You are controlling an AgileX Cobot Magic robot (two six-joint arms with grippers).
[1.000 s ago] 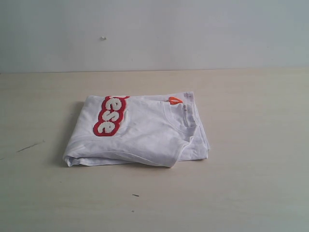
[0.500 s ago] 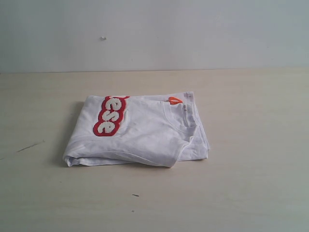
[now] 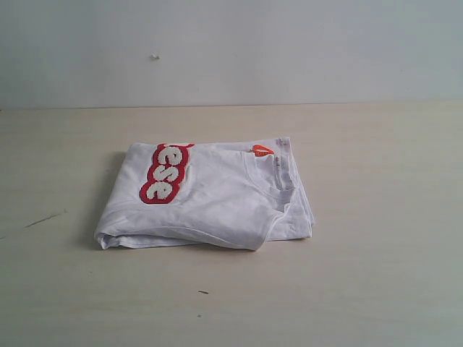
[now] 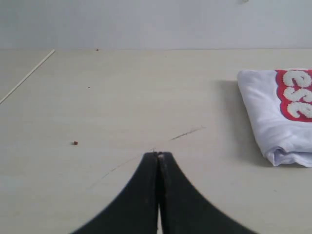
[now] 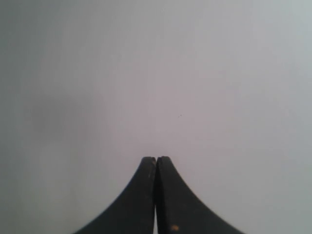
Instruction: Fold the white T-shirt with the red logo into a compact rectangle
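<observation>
Pale table (image 3: 376,275), grey wall (image 3: 289,50) behind. My left gripper (image 4: 158,155) is clenched on nothing over bare table, with the shirt (image 4: 265,112) well off to one side. My right gripper (image 5: 156,158) is clenched empty too and faces only wall. The shirt lies mid-table as a thick folded rectangle, with only part of the logo (image 3: 165,173) showing. I judge the folding done, with nothing obvious left.
</observation>
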